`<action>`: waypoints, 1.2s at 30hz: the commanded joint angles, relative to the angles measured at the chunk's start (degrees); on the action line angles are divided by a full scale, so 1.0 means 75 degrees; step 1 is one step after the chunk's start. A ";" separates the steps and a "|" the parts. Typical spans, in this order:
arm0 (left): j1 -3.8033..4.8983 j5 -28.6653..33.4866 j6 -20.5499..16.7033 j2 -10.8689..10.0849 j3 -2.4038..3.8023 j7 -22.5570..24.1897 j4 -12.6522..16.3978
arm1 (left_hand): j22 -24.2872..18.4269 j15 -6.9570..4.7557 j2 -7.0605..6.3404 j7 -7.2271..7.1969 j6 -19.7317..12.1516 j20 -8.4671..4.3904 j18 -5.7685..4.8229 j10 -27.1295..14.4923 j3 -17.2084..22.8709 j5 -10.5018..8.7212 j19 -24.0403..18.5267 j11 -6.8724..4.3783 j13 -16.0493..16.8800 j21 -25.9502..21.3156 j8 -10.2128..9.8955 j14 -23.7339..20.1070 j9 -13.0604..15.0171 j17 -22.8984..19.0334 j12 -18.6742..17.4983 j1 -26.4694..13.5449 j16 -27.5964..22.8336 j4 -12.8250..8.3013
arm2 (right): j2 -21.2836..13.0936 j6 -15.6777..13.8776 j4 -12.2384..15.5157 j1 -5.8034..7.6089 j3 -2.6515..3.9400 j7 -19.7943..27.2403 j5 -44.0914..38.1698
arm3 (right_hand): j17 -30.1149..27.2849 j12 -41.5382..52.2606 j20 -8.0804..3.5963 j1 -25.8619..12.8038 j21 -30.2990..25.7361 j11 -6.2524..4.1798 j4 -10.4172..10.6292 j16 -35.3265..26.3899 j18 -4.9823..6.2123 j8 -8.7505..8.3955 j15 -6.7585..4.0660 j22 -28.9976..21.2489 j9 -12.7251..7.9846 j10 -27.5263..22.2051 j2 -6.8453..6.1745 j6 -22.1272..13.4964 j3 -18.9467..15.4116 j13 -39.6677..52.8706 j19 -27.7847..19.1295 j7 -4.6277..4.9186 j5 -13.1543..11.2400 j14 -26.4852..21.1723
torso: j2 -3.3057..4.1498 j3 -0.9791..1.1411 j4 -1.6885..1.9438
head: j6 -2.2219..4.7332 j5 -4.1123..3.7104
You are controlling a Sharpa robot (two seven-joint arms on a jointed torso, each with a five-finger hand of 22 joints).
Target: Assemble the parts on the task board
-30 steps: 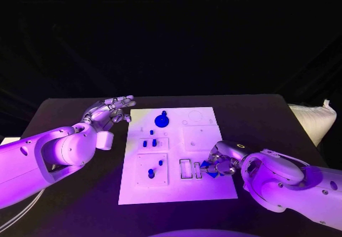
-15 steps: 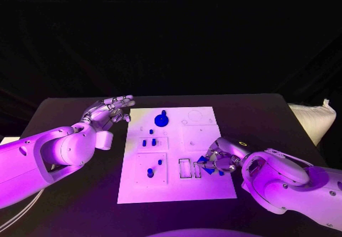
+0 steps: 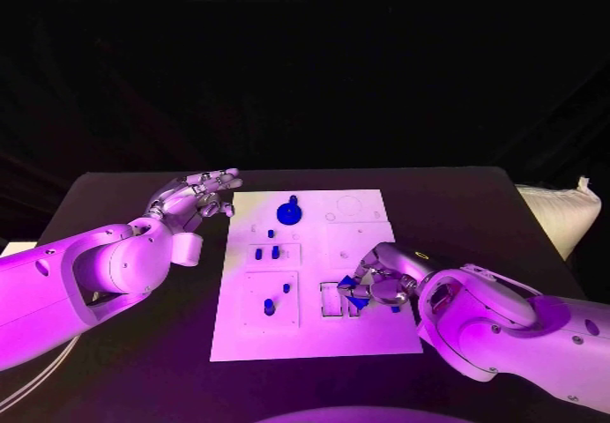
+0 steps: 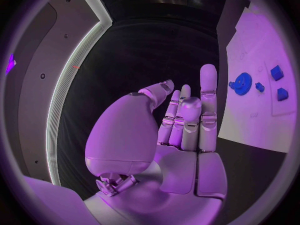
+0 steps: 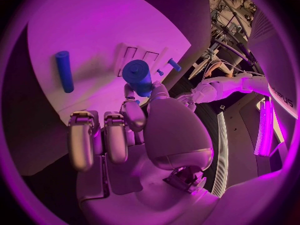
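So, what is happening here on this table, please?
A two-armed robot is putting small blue parts into a white board on a black table. Its right robot hand holds a blue peg over the near right part of the board, close to two narrow slots. Another blue peg lies loose on the board. The left robot hand holds nothing and hovers beside the board's far left edge. A blue gear already sits on the board's far part.

1. Looks like a robotics lab or demo booth: black table (image 3: 471, 189) under a black backdrop (image 3: 305, 79).
2. White task board (image 3: 362, 339) laid out like a test fixture.
3. Metal racks and cabling (image 5: 230, 15) at the edge of the right wrist view.
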 commanded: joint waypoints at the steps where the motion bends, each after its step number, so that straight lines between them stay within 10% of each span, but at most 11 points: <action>1: 0.0003 -0.0033 0.0149 0.0014 0.0003 0.0033 0.0051 | -0.0011 -0.0003 0.0023 0.0016 -0.0052 -0.0016 0.0086 -0.0047 -0.0039 -0.0003 -0.0054 0.0004 -0.0001 -0.0035 0.0041 -0.0045 0.0008 -0.0018 0.0020 -0.0075 0.0038 -0.0010 | 0.0196 0.0062 -0.0135 -0.0003 -0.0002 -0.0078 0.0165 | 0.1788 0.1884 -0.0065 0.0171 0.0030 -0.0343 0.0010 0.0046 -0.0135 0.0058 -0.0064 0.1431 0.0094 0.0629 0.0272 0.0330 -0.0030 0.2943 0.0541 -0.0270 0.0047 0.0743 | 0.0002 0.0001 0.0004 | 0.0003 0.0003; 7: 0.0003 -0.0033 0.0153 0.0011 0.0003 0.0026 0.0085 | -0.0011 -0.0003 0.0023 0.0016 -0.0052 -0.0016 0.0086 -0.0047 -0.0039 -0.0003 -0.0054 0.0004 -0.0001 -0.0035 0.0041 -0.0045 0.0008 -0.0018 0.0020 -0.0075 0.0038 -0.0010 | 0.0521 0.0238 -0.0366 -0.0016 -0.0010 -0.0138 0.0173 | 0.1774 0.1843 -0.0080 -0.0076 0.0026 -0.0350 0.0044 0.0038 -0.0133 0.0060 -0.0073 0.1426 0.0174 0.0632 0.0379 0.0354 -0.0116 0.2926 0.0539 -0.0274 -0.0086 0.0740 | 0.0003 0.0004 0.0007 | -0.0008 0.0029; 11: 0.0004 -0.0033 0.0143 0.0001 0.0004 0.0028 0.0100 | -0.0012 0.0000 0.0028 0.0020 -0.0061 -0.0013 0.0086 -0.0060 -0.0047 -0.0004 -0.0056 0.0008 -0.0001 -0.0036 0.0044 -0.0045 0.0006 -0.0015 0.0033 -0.0095 0.0044 0.0000 | 0.0657 0.0334 -0.0466 -0.0021 -0.0013 -0.0161 0.0082 | 0.1776 0.1810 -0.0081 -0.0521 0.0024 -0.0355 0.0036 0.0039 -0.0133 0.0054 -0.0076 0.1426 0.0277 0.0642 0.0556 0.0371 -0.0298 0.2923 0.0539 -0.0282 -0.0885 0.0740 | 0.0004 0.0002 0.0003 | -0.0022 0.0029; 36: 0.0004 -0.0033 0.0145 -0.0044 0.0004 0.0013 0.0126 | -0.0012 0.0002 0.0029 0.0021 -0.0068 -0.0011 0.0086 -0.0070 -0.0052 -0.0004 -0.0058 0.0009 -0.0001 -0.0037 0.0048 -0.0051 0.0006 -0.0027 0.0045 -0.0106 0.0044 0.0004 | 0.0738 0.1293 -0.0556 -0.0029 -0.0015 -0.0268 -0.0711 | 0.1852 0.1872 -0.0148 -0.0552 0.0070 -0.0471 -0.0018 0.0080 -0.0149 0.0306 -0.0165 0.1494 0.0641 0.0705 0.0586 0.0627 -0.0475 0.3025 0.0567 -0.0427 -0.1122 0.0755 | 0.0005 0.0008 -0.0004 | -0.0062 0.0068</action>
